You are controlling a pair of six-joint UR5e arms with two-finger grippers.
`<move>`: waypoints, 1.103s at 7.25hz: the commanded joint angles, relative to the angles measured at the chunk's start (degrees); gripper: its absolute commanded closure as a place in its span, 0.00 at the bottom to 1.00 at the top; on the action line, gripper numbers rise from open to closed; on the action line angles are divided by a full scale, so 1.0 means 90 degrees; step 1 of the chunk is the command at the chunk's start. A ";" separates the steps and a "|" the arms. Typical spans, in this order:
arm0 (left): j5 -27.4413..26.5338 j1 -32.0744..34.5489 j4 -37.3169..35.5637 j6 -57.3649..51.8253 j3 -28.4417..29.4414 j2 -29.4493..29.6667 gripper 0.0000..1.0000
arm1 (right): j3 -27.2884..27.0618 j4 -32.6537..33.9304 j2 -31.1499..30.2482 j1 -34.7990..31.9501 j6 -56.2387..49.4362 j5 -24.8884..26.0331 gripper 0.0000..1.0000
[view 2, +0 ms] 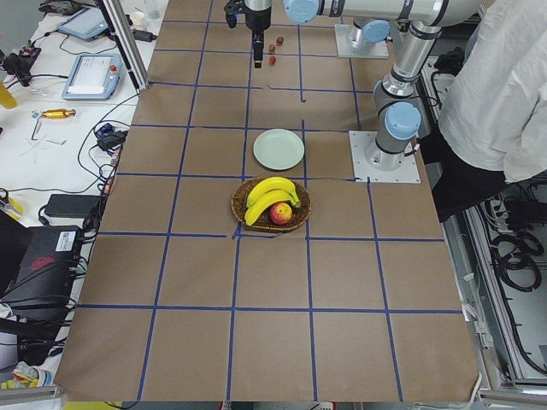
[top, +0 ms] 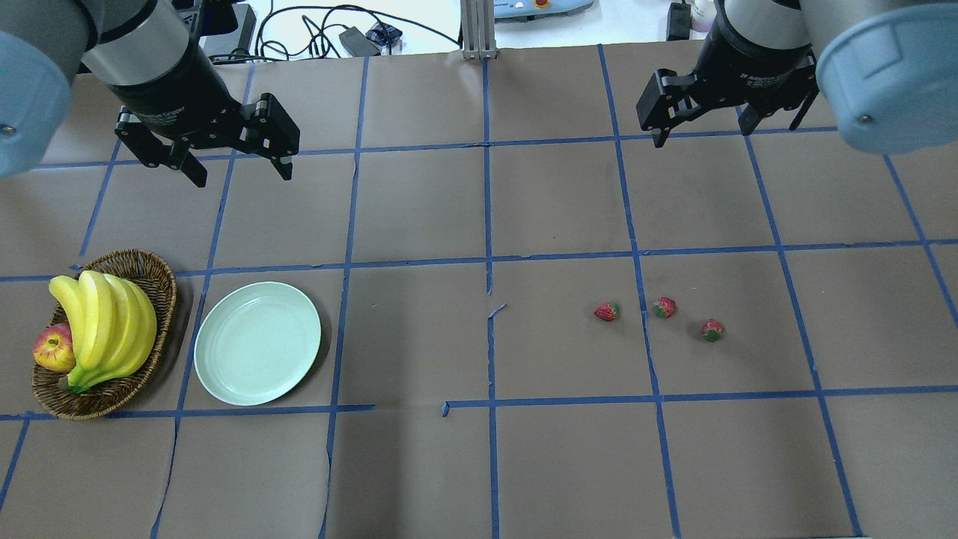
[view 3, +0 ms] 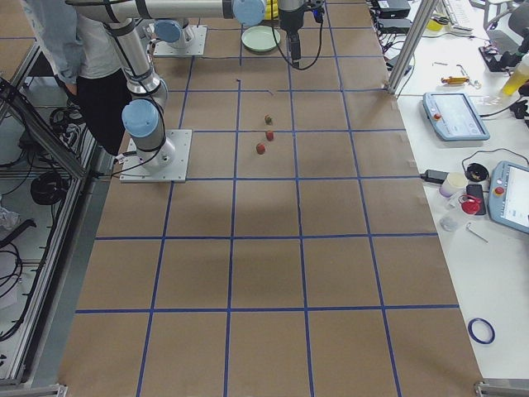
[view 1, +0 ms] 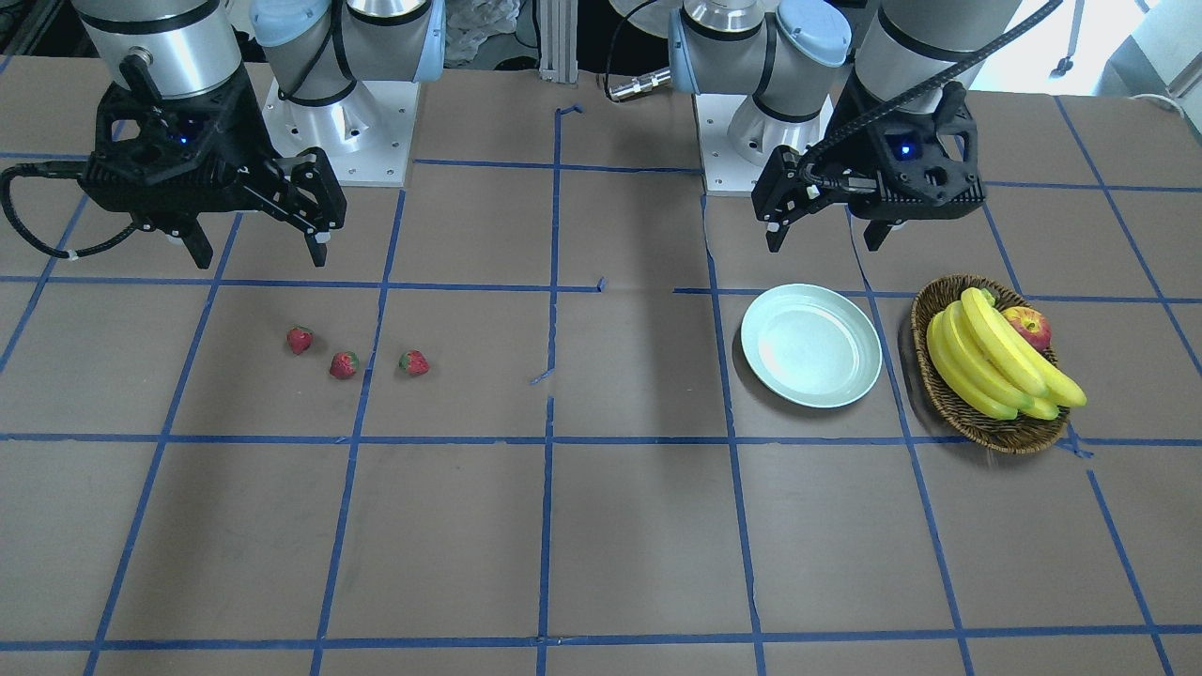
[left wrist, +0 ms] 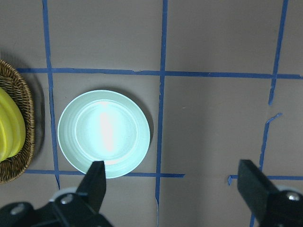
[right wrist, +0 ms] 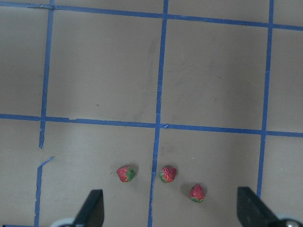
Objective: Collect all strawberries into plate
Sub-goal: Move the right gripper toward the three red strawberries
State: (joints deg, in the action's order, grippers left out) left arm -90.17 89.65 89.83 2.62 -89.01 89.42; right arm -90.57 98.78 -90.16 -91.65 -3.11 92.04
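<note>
Black left gripper (top: 244,174) and right gripper (top: 703,129) both hang wide open, holding nothing, and no berry is on the plate (top: 257,343) yet.

The right gripper is up above and behind the 3 strawberries (top: 664,307), which lie in a short row on its side, well apart from the plate under the left gripper. The berries are small and round, so I think a finger could push 1 away, make it roll, or squash it. They lie near each other, so grabbing 1 could bump the next. On the long trip 1 could drop. The basket (top: 166,288) of bananas (top: 105,322) and an apple (top: 52,350) sits just beside the plate, so an arm could knock it. The table (top: 561,209) is brown paper with blue tape (top: 486,187) squares. Side benches (view 3: 496,248) hold screens (view 3: 449,116) and wires (top: 299,22), and a person (view 2: 513,94) stands by the robot.
</note>
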 commanded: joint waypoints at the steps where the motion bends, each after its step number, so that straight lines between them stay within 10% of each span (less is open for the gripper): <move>1: -0.0010 0.0000 -0.0001 0.0012 -0.0022 -0.0014 0.00 | -0.0035 -0.0115 0.0008 -0.0022 0.0003 -0.0012 0.00; 8: -0.0010 0.0010 -0.0040 0.0012 -0.0031 0.0123 0.00 | 0.0189 -0.0486 -0.0002 -0.0022 0.0013 -0.0031 0.00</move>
State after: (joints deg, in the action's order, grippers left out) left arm -90.26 89.70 89.53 2.76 -89.22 90.41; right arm -89.22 95.32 -90.16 -91.84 -2.99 91.85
